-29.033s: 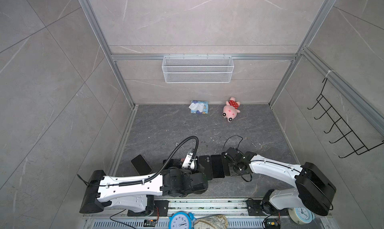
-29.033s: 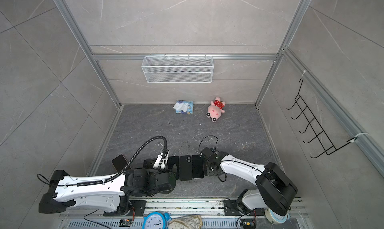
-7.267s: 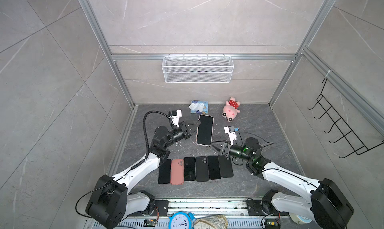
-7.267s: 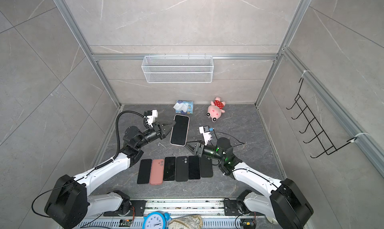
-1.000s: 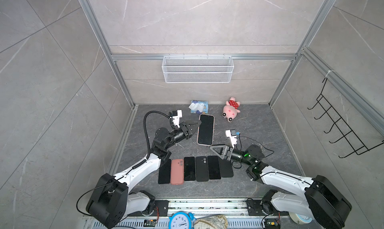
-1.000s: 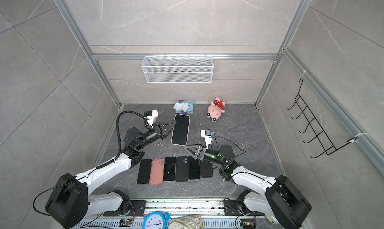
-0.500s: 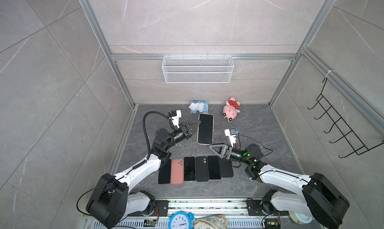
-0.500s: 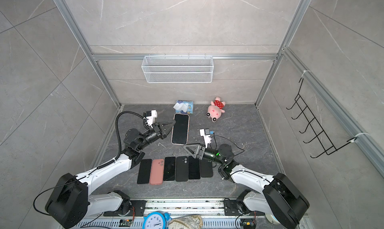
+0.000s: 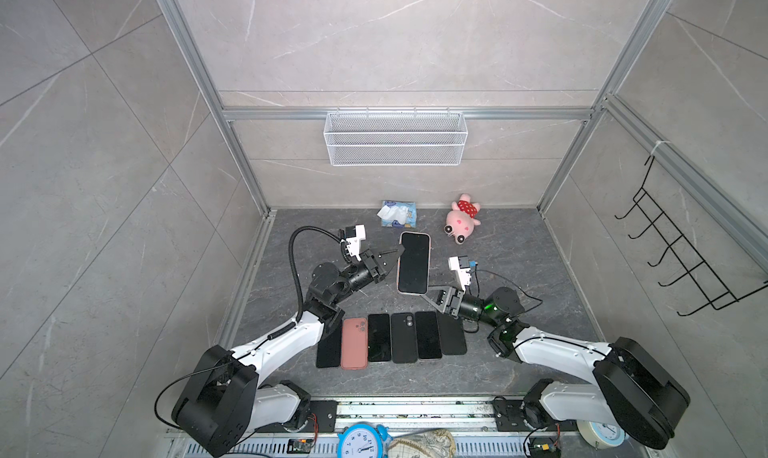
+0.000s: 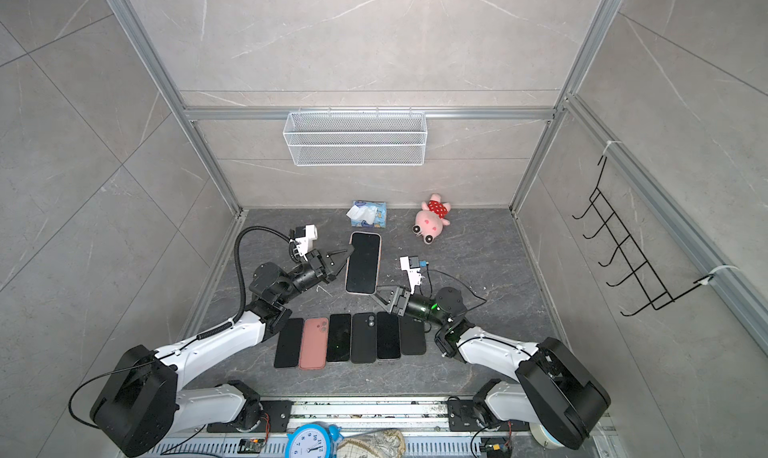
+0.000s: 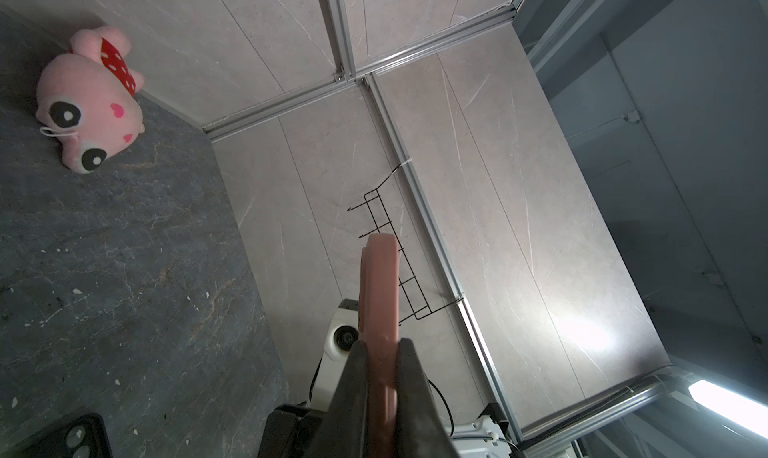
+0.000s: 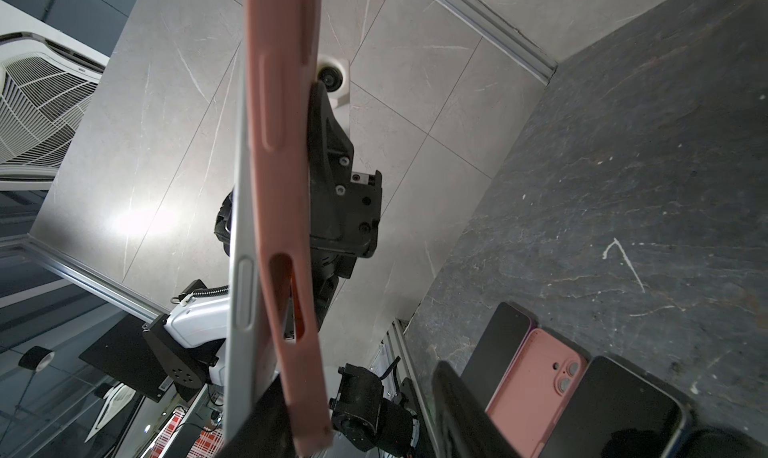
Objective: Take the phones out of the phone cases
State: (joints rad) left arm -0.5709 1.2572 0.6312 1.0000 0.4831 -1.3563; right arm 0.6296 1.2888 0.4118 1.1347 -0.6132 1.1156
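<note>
1 phone (image 9: 413, 263): glossy black glass front, smooth pale metal edge.
1 phone case (image 12: 282, 165): matt pink, smooth rubbery plastic.
1 desk (image 9: 519, 244): matt dark veined stone-look.
1 toy pig (image 9: 460, 223): pink plush cloth.
1 basket (image 9: 395, 144): white wire mesh.

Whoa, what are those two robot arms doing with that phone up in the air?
They are taking a phone out of its pink case. The left gripper holds it above the table, with its fingers shut on one long edge. The right gripper is open at the phone's near end, where the case gapes away from the phone. Other phones lie in a row on the table.
</note>
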